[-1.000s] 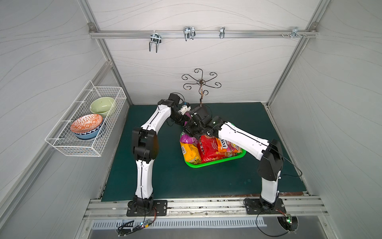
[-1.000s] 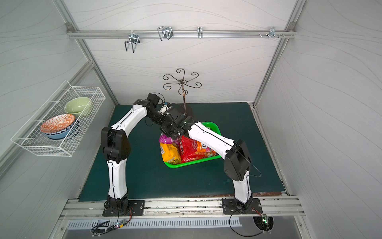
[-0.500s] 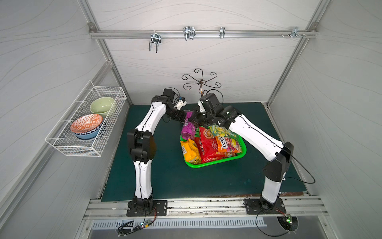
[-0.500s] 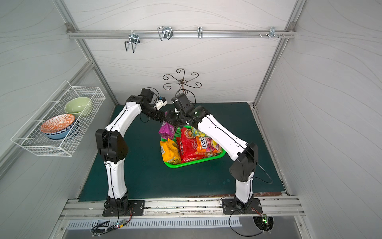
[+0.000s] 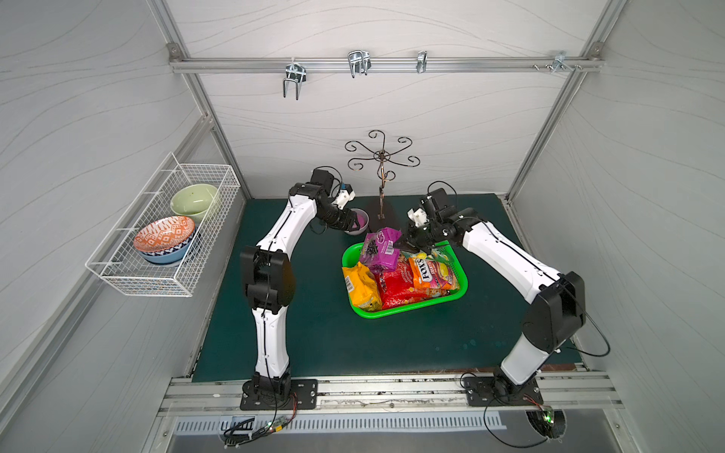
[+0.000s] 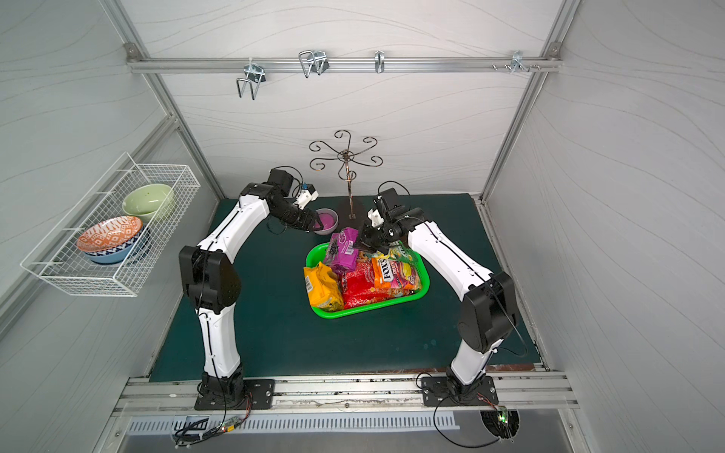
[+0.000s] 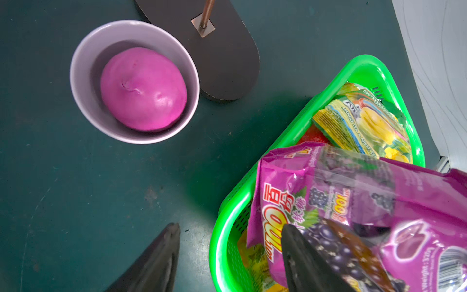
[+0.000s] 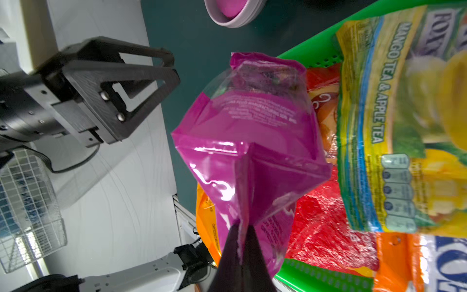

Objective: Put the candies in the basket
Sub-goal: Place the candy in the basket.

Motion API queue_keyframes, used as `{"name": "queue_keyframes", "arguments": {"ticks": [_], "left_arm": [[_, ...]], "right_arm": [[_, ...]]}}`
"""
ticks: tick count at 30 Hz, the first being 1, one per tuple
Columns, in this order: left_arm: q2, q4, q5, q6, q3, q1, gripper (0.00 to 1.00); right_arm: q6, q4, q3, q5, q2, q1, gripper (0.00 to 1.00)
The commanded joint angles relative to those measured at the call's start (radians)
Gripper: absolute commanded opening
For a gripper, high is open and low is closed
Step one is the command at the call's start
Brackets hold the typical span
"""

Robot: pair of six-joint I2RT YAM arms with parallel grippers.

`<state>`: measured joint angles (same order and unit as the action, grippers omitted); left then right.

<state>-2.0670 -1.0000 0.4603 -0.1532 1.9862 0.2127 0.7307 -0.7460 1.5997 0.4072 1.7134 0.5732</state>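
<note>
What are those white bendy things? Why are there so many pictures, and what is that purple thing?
They are two robot arms, the left arm and the right arm. Each one ends in a two-fingered pincher called a gripper.

Two pictures come from a camera high above, so you see everything at once. The other two come from small cameras on the arms' wrists, so things look very close.

On the dark green mat stands a green basket. A yellow bag, a red bag and an orange bag of candy lie in it. Nearby is a small grey bowl with a pink ball.

The right gripper is pinched shut on the purple bag, holding it up at the basket's edge. The left gripper is open and holds nothing.
</note>
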Motion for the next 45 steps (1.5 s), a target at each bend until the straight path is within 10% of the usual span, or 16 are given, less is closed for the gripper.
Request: {"name": "queue_keyframes", "arguments": {"ticks": [1,10,21,45], "left_arm": [[-0.001,0.048,-0.011,0.010,0.003,0.005,0.67],[-0.043,0.081,0.069,-0.004,0.024,0.011,0.68],[-0.061,0.189,0.213,-0.087,-0.004,0.040,0.68],[-0.039,0.038,0.257,-0.295,-0.127,0.103,0.58]], "right_arm": [[-0.209,-0.123,0.083,-0.050,0.063,-0.023,0.00],[-0.406,-0.226,0.227,0.167,0.153,-0.066,0.00],[-0.662,-0.298,0.263,0.145,0.267,-0.118,0.00],[-0.508,-0.237,0.232,0.140,0.180,-0.167,0.00]]}}
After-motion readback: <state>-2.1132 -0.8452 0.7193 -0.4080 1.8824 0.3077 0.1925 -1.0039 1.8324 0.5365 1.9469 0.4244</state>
